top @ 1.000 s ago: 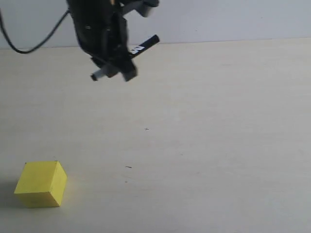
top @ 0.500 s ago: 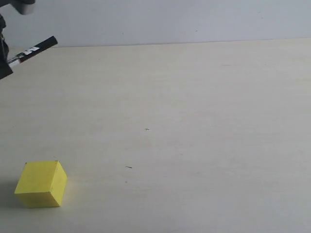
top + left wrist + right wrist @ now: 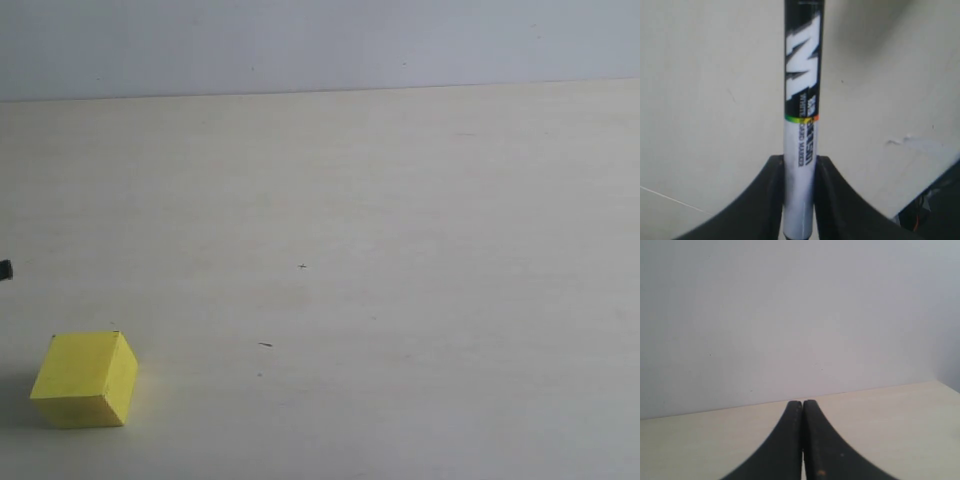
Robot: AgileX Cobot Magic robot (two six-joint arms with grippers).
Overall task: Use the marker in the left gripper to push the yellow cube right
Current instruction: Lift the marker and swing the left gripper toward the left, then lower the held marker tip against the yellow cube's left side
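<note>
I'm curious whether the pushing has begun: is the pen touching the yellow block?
No, the yellow block stands alone on the table, with nothing resting against it.

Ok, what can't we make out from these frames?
- Left claw: outside the exterior view; only a black speck shows at that view's left edge, unidentifiable.
- Marker: the left wrist view's frame edge cuts off its far end, so the tip is unseen.
- Yellow cube: absent from both wrist views, so the marker-to-cube gap can't be judged.
- Right claw: shut, but outside the exterior view; position unknown.
</note>
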